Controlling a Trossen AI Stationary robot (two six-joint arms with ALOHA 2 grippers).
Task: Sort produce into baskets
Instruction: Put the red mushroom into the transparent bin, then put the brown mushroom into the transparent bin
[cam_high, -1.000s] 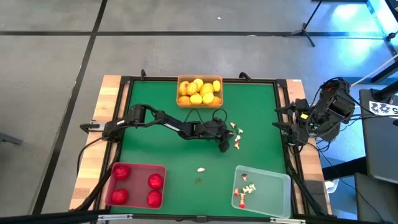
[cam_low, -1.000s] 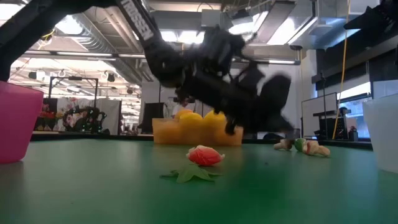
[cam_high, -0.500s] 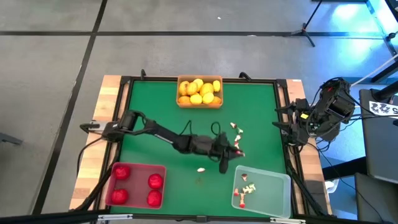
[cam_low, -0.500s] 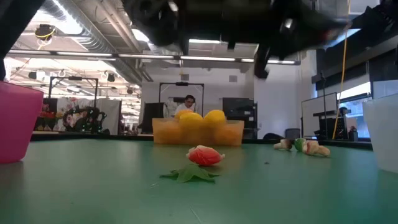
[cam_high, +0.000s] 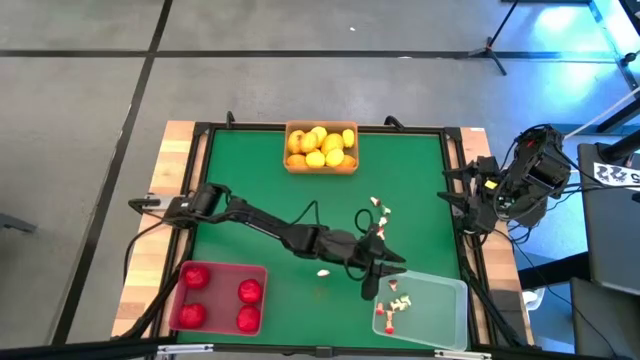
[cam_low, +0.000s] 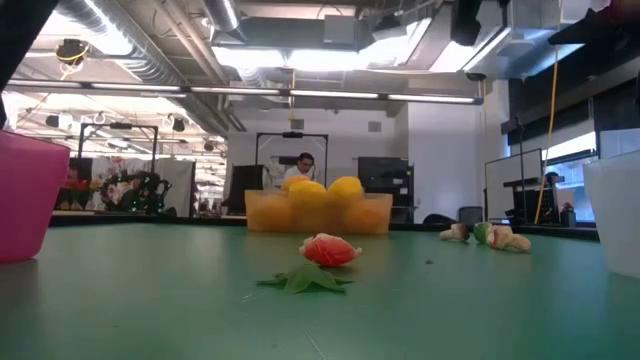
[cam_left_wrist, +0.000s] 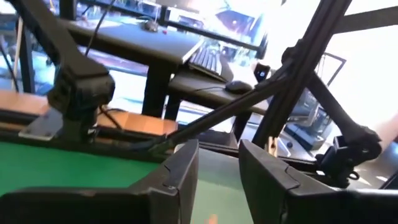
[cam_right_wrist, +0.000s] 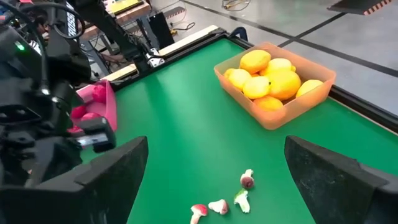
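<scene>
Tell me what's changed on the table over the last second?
The left arm has swung its claw from beside the loose bits mid-table toward the clear basket; it now hangs at that basket's near corner. Whether it carries anything can't be seen. The right claw stayed parked at the table's right edge. The lemons, red fruits and lone piece haven't moved.
</scene>
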